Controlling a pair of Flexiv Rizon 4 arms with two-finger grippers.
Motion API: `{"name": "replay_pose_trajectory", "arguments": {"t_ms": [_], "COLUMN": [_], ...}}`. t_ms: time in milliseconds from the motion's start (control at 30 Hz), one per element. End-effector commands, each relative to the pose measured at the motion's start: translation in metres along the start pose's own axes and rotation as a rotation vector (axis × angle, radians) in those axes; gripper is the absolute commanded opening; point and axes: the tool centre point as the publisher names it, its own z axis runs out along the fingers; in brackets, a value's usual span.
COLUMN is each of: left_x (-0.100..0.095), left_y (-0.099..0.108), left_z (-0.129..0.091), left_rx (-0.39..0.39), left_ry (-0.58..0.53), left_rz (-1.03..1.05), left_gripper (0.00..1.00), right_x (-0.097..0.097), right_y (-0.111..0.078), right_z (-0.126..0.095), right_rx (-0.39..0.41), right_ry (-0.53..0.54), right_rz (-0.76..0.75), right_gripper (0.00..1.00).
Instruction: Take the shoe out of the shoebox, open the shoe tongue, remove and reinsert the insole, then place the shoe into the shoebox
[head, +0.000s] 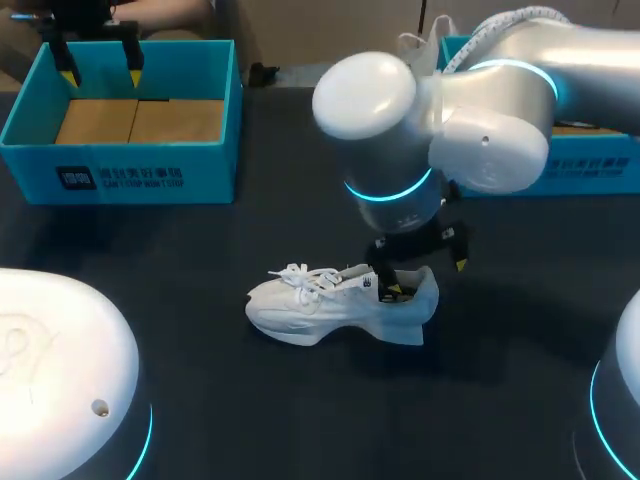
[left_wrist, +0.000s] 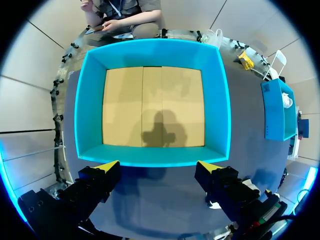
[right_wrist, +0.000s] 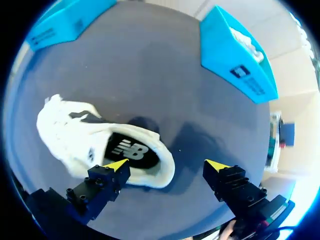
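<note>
A white shoe (head: 335, 304) stands upright on the dark table, toe toward the left, laces tied. In the right wrist view the shoe (right_wrist: 95, 135) shows its dark insole (right_wrist: 131, 151) inside the opening. My right gripper (head: 420, 262) hangs open just over the heel; one finger is above the shoe's opening, the other is off beyond the heel, and nothing is held (right_wrist: 167, 167). My left gripper (head: 100, 72) is open above the empty teal shoebox (head: 120, 160), whose cardboard floor (left_wrist: 152, 105) lies ahead of the fingers (left_wrist: 157, 167).
A second teal box (head: 590, 160) stands at the back right, partly hidden by my right arm; in the right wrist view that box (right_wrist: 235, 60) holds something white. Dark table (head: 300, 410) lies around the shoe.
</note>
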Motion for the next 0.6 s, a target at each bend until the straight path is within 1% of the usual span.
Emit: {"name": "replay_pose_trajectory", "arguments": {"t_ms": [33,100,167,200,300,333,467,533,567,600], "left_x": [0.0,0.0,0.0,0.0,0.0,0.0,0.0,0.0,0.0,0.0], "left_y": [0.0,0.0,0.0,0.0,0.0,0.0,0.0,0.0,0.0,0.0], "left_z": [-0.001,-0.001,-0.001,-0.001,-0.001,-0.001,-0.001,-0.001,-0.001,-0.001], "left_rx": [-0.001,-0.001,-0.001,-0.001,-0.001,-0.001,-0.001,-0.001,-0.001,-0.001], "left_ry": [-0.001,-0.001,-0.001,-0.001,-0.001,-0.001,-0.001,-0.001,-0.001,-0.001], "left_rz": [0.0,0.0,0.0,0.0,0.0,0.0,0.0,0.0,0.0,0.0], "left_gripper": [1.0,1.0,1.0,1.0,1.0,1.0,1.0,1.0,1.0,1.0], "right_x": [-0.011,-0.011,-0.008,-0.007,-0.002,0.0,0.009,0.012,0.013,0.013], "right_y": [-0.005,-0.004,-0.004,-0.004,-0.005,-0.005,-0.008,-0.009,-0.01,-0.01], "right_z": [-0.022,-0.031,-0.042,-0.046,-0.06,-0.064,-0.077,-0.08,-0.08,-0.08], "right_rx": [-0.048,-0.075,-0.12,-0.133,-0.197,-0.214,-0.285,-0.281,-0.267,-0.237], "right_ry": [0.045,0.07,0.107,0.108,0.168,0.158,0.175,0.155,0.137,0.127], "right_rz": [-0.078,-0.161,-0.269,-0.33,-0.514,-0.585,-0.845,-0.941,-0.987,-1.029], "right_gripper": [1.0,1.0,1.0,1.0,1.0,1.0,1.0,1.0,1.0,1.0]}}
